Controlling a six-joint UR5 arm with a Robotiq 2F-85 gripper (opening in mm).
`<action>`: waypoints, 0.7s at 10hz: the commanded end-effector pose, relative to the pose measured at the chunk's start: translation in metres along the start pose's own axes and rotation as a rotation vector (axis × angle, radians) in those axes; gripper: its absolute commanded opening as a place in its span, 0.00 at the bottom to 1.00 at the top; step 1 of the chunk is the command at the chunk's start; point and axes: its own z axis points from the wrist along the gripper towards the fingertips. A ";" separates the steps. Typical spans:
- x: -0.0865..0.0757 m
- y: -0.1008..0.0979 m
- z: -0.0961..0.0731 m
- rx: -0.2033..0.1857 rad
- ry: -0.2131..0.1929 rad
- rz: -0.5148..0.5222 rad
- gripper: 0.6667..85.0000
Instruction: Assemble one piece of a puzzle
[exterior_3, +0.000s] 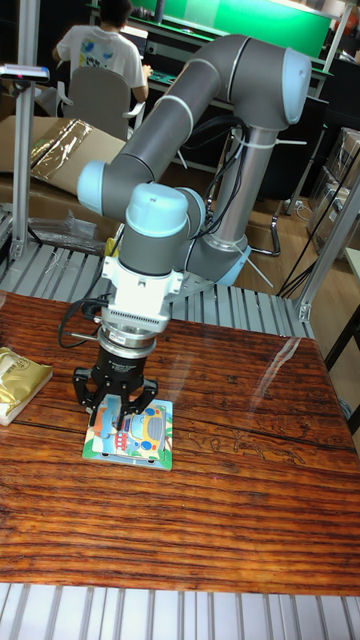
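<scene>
One yellow packet (20, 383), bench's left edge, idle. One puzzle board (130, 432), flat on the wooden bench (230, 500) to receive pieces. One gripper (119, 412), lowered onto the board's left half, probably seating a piece; fingers' spacing and any held piece: cannot tell.

Your arm (215, 85) has grey tubes with pale blue joint caps, a white wrist block, a ribbed silver ring, black cables and a black gripper (118, 412).
</scene>
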 end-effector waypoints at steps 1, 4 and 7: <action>0.003 0.003 0.001 -0.009 -0.001 0.006 0.09; 0.008 0.001 0.002 -0.013 0.002 -0.029 0.09; 0.009 0.004 0.001 -0.024 0.000 -0.048 0.09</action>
